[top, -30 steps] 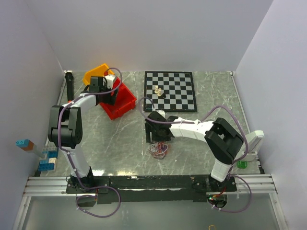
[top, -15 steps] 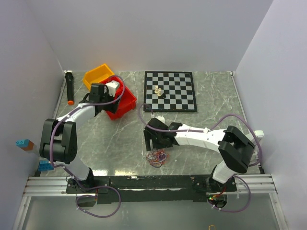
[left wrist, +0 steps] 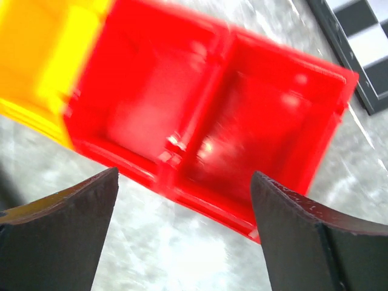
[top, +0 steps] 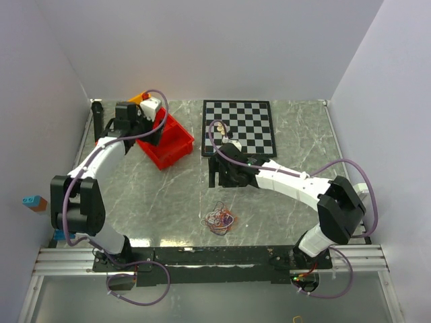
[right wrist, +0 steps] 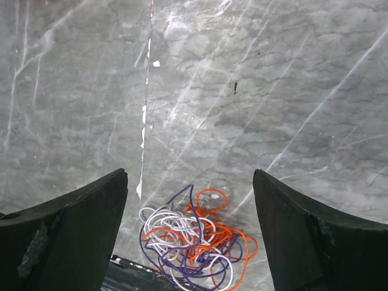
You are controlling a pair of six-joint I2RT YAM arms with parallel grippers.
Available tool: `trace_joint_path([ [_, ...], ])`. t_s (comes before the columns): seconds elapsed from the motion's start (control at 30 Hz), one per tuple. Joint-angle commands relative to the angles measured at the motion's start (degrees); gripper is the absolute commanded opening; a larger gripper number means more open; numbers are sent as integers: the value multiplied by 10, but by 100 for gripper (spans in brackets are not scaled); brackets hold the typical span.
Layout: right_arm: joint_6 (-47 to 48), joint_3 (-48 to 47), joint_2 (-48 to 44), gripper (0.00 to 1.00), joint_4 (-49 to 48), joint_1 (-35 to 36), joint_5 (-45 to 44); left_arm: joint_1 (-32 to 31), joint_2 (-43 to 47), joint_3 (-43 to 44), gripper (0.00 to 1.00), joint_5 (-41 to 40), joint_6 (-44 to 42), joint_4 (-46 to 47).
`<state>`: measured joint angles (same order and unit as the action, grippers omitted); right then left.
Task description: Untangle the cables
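A tangle of orange, white and purple cables [top: 220,220] lies on the marble table near the front edge; it also shows in the right wrist view [right wrist: 195,244]. My right gripper [top: 223,176] is open and empty, raised well behind the tangle, not touching it. Its two dark fingers [right wrist: 66,224] frame the tangle from above. My left gripper [top: 149,130] is open and empty over the near edge of the red bin [left wrist: 206,121], far from the cables.
A red bin [top: 166,140] and a yellow bin [top: 137,99] stand at the back left. A chessboard [top: 240,126] with pieces lies at the back centre. A black marker [top: 97,114] lies by the left wall. Coloured blocks [top: 35,202] sit at the left edge.
My right gripper has lifted and pulled back from the tangle towards the chessboard, leaving the cables on the table. My left gripper has risen higher over the red bin.
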<state>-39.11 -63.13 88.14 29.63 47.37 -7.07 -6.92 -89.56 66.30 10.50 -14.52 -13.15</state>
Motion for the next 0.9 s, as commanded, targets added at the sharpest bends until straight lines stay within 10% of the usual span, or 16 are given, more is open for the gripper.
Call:
trace_joint_path([
  [0.0,-2,-10,-17,90,-11,3,7,1,-37,56,95,27,-80,-1],
  [0.47,7,20,-78,86,-10,-1,-22,8,-204,186,87,32,-184,-107],
  [0.67,11,21,-84,82,-5,-4,-33,1,-205,157,54,38,-172,-94],
  [0.87,13,42,-105,82,-4,-10,-40,-13,-182,111,49,49,-165,-81],
])
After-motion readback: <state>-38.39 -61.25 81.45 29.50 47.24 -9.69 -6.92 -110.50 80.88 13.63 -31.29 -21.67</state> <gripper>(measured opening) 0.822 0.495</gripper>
